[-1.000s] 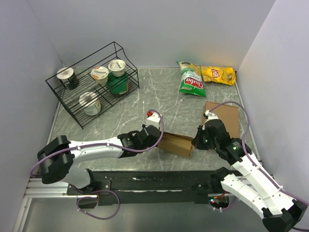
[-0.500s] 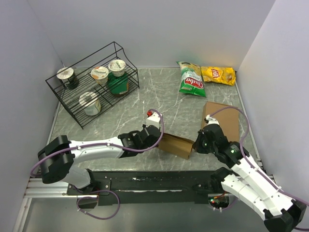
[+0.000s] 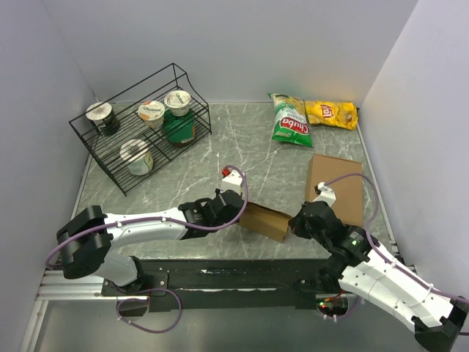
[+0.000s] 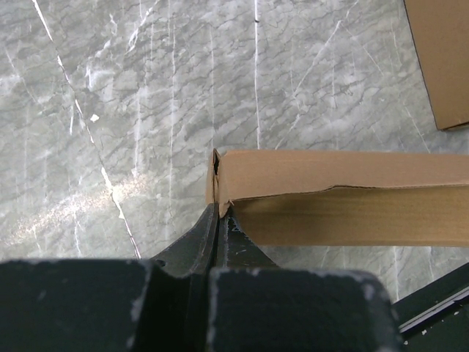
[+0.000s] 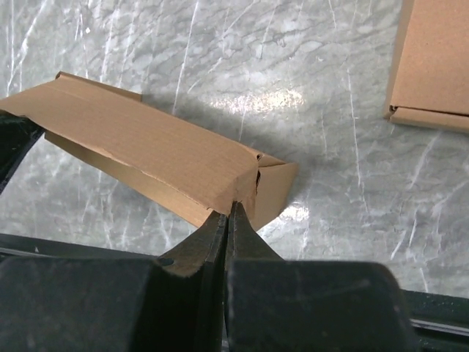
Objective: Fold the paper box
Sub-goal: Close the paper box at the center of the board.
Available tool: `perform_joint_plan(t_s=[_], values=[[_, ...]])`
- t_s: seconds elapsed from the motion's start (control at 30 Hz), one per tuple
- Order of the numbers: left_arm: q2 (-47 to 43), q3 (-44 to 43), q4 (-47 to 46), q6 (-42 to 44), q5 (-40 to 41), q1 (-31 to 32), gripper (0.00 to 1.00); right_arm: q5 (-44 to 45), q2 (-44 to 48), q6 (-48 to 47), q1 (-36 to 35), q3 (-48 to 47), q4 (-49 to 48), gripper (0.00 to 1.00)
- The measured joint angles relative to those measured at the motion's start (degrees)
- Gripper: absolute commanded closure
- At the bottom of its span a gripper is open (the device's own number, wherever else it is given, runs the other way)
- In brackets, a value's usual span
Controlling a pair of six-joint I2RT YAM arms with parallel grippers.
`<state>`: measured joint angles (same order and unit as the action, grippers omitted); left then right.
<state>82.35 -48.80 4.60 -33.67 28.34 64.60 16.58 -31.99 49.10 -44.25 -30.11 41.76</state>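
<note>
The paper box (image 3: pixel 265 220) lies near the table's front edge, a long brown kraft shape with its lid folded over. My left gripper (image 3: pixel 240 213) is at its left end. In the left wrist view the left gripper (image 4: pixel 218 211) is shut, pinching the thin end wall at the corner of the box (image 4: pixel 344 194). My right gripper (image 3: pixel 294 226) is at the right end. In the right wrist view the right gripper (image 5: pixel 231 207) is shut, its tips pressed against the front edge of the box's (image 5: pixel 146 147) lid, beside a small end flap.
A flat brown cardboard slab (image 3: pixel 337 183) lies right of the box. A black wire rack (image 3: pixel 139 136) with yogurt cups stands at the back left. A green chip bag (image 3: pixel 289 119) and a yellow one (image 3: pixel 331 114) lie at the back. A black rail (image 3: pixel 227 275) runs along the near edge.
My right gripper has moved toward the near edge and a little left, and the box's right end has swung with it. The left arm has stayed still.
</note>
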Motion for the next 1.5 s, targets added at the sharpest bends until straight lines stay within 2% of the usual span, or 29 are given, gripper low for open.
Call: perform_joint_plan(t_s=[0.7,1.5], values=[[-0.4,1.0,-2.3,-0.3,-3.3,0.7,0.99,2.3,12.1,8.0,-0.6,0.6,5.6,1.0],[-0.3,1.0,-2.5,-0.2,-3.5,0.3,0.99,-1.5,15.3,9.8,-0.6,3.7,7.0,1.0]])
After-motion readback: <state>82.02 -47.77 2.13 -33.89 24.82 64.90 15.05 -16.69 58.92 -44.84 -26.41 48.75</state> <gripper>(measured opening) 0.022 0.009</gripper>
